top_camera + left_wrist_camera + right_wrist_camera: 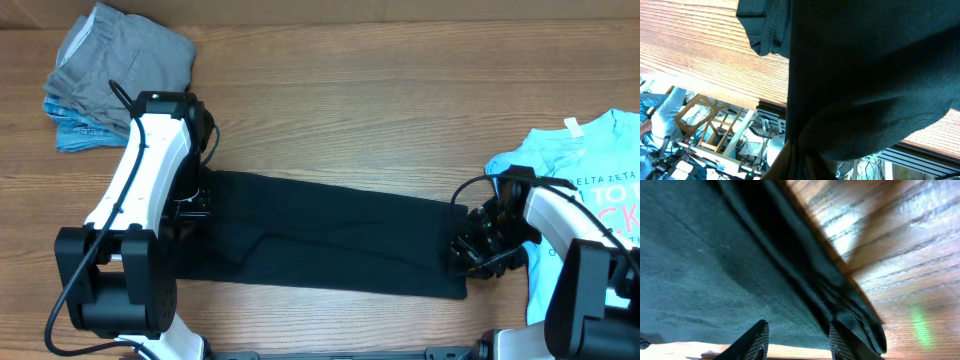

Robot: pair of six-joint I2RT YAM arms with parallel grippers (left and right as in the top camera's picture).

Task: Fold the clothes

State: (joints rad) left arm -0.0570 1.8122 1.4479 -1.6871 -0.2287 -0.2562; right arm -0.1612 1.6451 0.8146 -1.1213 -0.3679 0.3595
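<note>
Black tee [330, 235] lies in a long band mid-frame, left end pinched tight by the left gripper [193, 206], right gripper [797, 342] parted at its right edge

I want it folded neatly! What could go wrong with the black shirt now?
The right gripper is open at one end of the black T-shirt while the left gripper pinches the other, so a pull could drag the fold crooked. The light-blue tee lies close beside the right gripper and might snag.
</note>
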